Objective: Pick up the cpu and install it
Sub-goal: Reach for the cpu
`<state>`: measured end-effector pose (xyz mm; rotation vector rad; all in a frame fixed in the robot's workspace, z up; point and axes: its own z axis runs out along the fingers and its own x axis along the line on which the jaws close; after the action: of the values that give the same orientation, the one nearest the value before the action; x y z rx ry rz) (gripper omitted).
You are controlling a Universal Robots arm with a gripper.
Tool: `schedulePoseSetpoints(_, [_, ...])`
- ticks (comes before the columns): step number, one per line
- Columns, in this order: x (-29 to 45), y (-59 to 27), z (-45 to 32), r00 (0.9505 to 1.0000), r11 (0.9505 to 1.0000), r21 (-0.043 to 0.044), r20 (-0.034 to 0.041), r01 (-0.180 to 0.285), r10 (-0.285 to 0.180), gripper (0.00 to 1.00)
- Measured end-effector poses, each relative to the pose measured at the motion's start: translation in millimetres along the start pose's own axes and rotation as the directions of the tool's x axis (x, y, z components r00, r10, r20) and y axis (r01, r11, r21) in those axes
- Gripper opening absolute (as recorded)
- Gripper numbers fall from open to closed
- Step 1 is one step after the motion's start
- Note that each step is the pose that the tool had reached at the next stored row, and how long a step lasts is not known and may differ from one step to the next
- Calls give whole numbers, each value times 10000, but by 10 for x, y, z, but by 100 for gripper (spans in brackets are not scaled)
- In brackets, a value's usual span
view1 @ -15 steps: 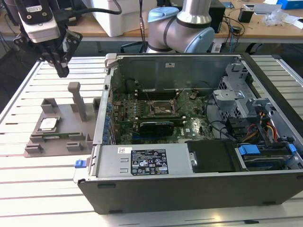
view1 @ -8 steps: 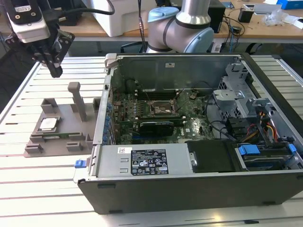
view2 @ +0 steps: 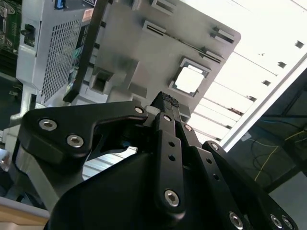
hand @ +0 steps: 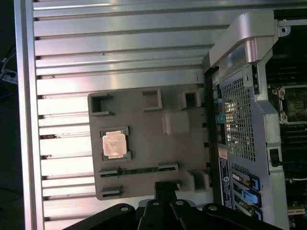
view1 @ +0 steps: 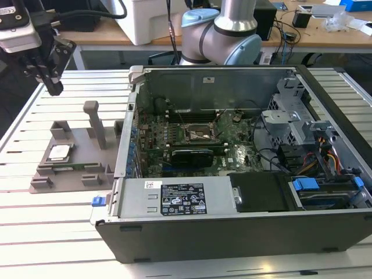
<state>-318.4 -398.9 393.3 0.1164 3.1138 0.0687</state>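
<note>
1. While its jaws are pressing together with nothing between them, the gripper (view1: 53, 86) is hanging above the slatted table (view1: 52, 232) at the exterior view's left, touching nothing.
2. Lower down and near the fingertips (view2: 168, 99), the grey fixture block (hand: 144, 120) is lying flat on the slats, with its upright posts rising around shallow pockets.
3. The cpu (hand: 114, 144) is sitting face up in one square pocket of that block. Its metal top is catching the light, and it is lying apart from the gripper.
4. Just beside the block, the open computer case (view1: 232, 229) is lying on its side with the motherboard facing up. The socket (view1: 197, 135) near the board's middle is looking unfilled, as far as the exterior view is showing.
5. By my reading, the arm is working through the approach to the pick-up. The chip is not yet lifted, so the install is not begun.
6. As I judge it, the pick-up is calling for jaws parted wider than the chip and centred squarely over the pocket. It is also calling for a straight descent and a light hold on two opposite edges, because the chip is thin and the pocket rim is framing it closely.
</note>
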Motion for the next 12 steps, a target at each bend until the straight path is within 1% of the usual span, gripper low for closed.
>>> schedulePoseSetpoints(1, [56, -4, -1, 10000, 10000, -1, 1, -1, 1, 11])
schedulePoseSetpoints(3, [113, -8, -2, 10000, 10000, -1, 1, -2, 2, 11])
schedulePoseSetpoints(4, [165, -12, -3, 10000, 10000, -1, 1, -1, 1, 11])
schedulePoseSetpoints(5, [247, -18, -4, 10000, 10000, 0, 1, 0, 0, 11])
schedulePoseSetpoints(6, [305, -23, -5, 10000, 10000, -1, 1, 0, 0, 11])
schedulePoseSetpoints(8, [404, -30, -8, 10000, 10000, 0, 0, -2, 2, 11])
schedulePoseSetpoints(12, [521, -39, -10, 10000, 10000, -1, 0, 0, 0, 11])
